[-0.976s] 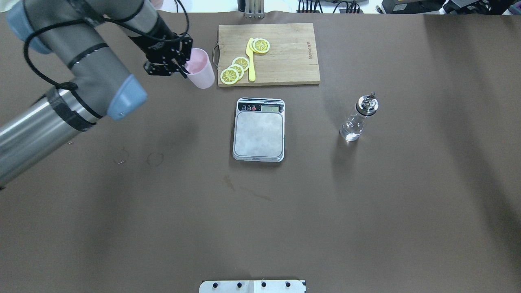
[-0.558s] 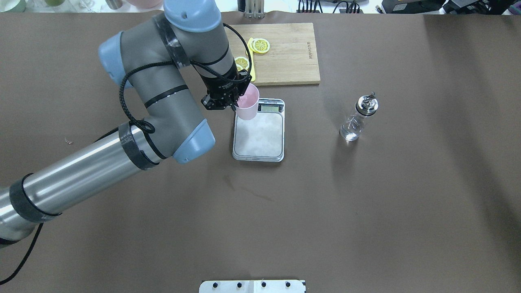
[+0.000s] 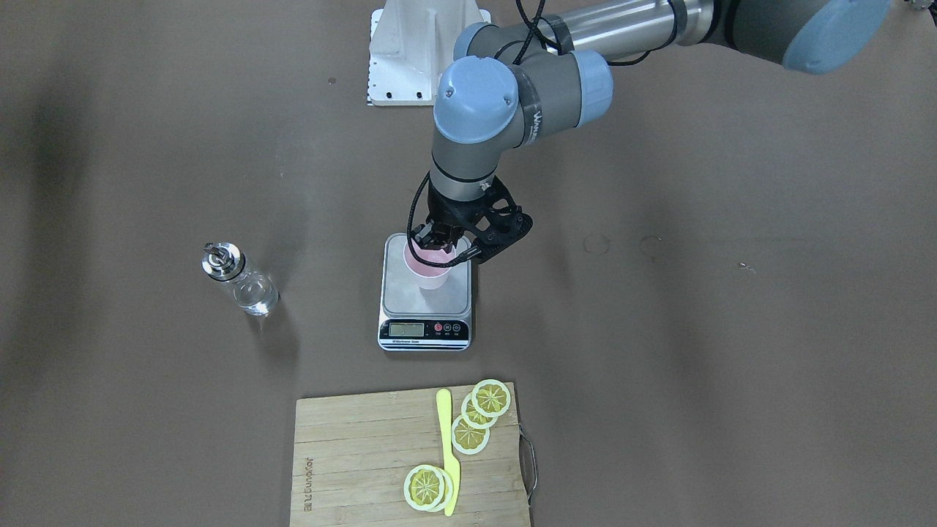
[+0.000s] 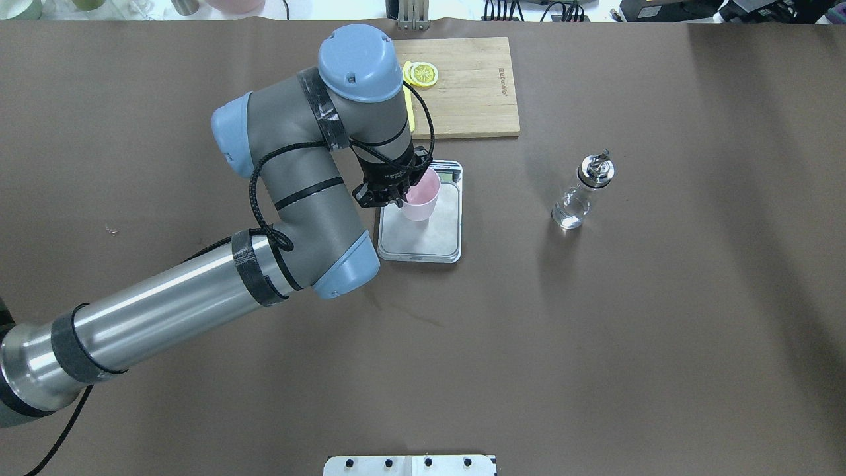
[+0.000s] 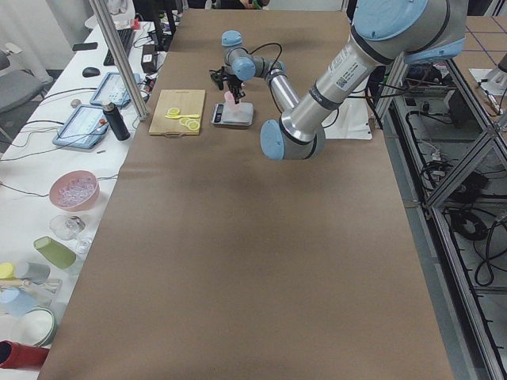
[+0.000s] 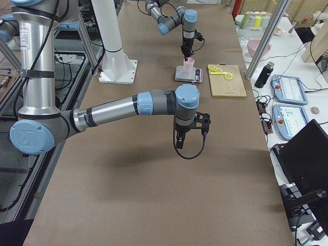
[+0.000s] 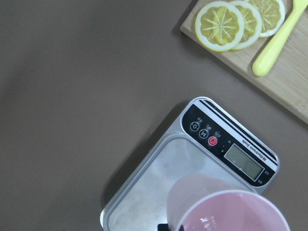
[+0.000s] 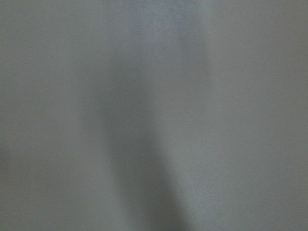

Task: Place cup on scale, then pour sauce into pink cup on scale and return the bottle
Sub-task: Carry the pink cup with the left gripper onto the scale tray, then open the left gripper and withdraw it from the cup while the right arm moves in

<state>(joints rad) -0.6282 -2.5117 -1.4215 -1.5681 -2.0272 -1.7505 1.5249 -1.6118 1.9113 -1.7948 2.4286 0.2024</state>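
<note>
The left gripper (image 4: pixel 401 196) is pinching the cup's (image 4: pixel 421 195) rim over the scale (image 4: pixel 433 235); the right gripper's (image 6: pixel 189 134) fingers: cannot tell.

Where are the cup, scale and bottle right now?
cup (image 4: pixel 423 196): overhead exterior view, on its pink inner wall.
scale (image 3: pixel 416 330): exterior front-facing view, on its black display strip.
bottle (image 4: pixel 572 207): overhead exterior view, on its clear glass body.

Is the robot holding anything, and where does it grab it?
Yes: the left end effector pinches the small pale pink plastic cup by its rim, over the silver-grey scale.
</note>
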